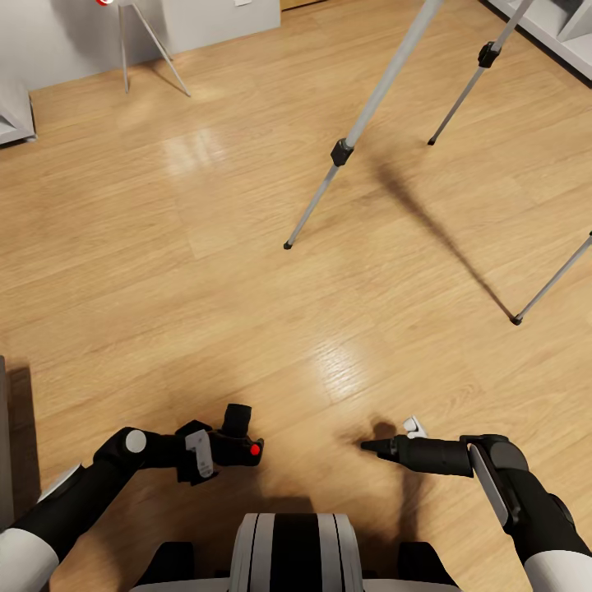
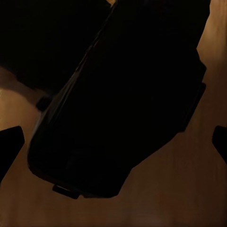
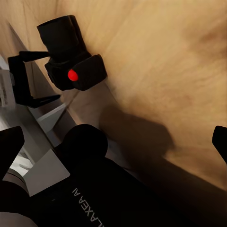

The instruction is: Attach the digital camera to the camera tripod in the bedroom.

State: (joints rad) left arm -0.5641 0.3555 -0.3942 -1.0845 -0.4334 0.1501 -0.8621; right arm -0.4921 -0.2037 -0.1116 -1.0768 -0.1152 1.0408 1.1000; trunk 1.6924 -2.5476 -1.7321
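Observation:
The digital camera, black with a red dot, is held low over the wooden floor, just ahead of my trunk, by my left gripper, which is shut on it. The right wrist view shows the digital camera from the side, red dot facing out. In the left wrist view its dark body sits between the fingertips. My right gripper points left toward it, open and holding nothing. The camera tripod's three silver legs stand spread on the floor ahead to the right. Its head is out of view above.
A small lamp on thin legs stands at the far left by the pale wall. Grey cube shelves line the far right corner. Grey furniture sits at the left edge. Open wooden floor lies between me and the tripod.

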